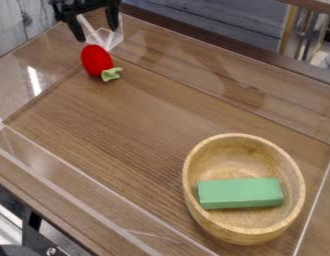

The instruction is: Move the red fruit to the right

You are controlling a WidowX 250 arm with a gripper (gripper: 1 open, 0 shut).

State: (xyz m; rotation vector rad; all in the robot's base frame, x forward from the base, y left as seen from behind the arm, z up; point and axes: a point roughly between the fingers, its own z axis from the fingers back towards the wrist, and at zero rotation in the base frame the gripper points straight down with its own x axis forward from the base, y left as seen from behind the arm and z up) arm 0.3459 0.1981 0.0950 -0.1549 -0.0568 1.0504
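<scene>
You are looking down at a wooden table (141,140), brown grain running across the view, and it is filling most of the picture. Clear walls (21,75) are standing along its edges and are catching glare at the left and front.

The bowl (195,195) is sitting at the lower right, round, pale wood, upright on the table. A green block (240,193) is lying flat inside it, long side running left to right, resting on the bowl's floor toward the near side.

Your gripper (89,20) is hanging at the top left, black, pointing down, partly cut off by the upper edge. Its fingers (112,17) are standing spread apart with open space between them; they are pinching nothing. A pale, glassy reflection is showing on the wall just below them.

The red fruit (97,60) is lying on the table at the upper left, below the gripper and clear of it, not touching either finger. It is small and bright red, far smaller than the bowl. Its light green cap (114,75) is pointing toward the lower right, touching the wood. The fruit is sitting near the left wall, well apart from the bowl, which is lying diagonally across the table from it. Bare tabletop is stretching between the two.
</scene>
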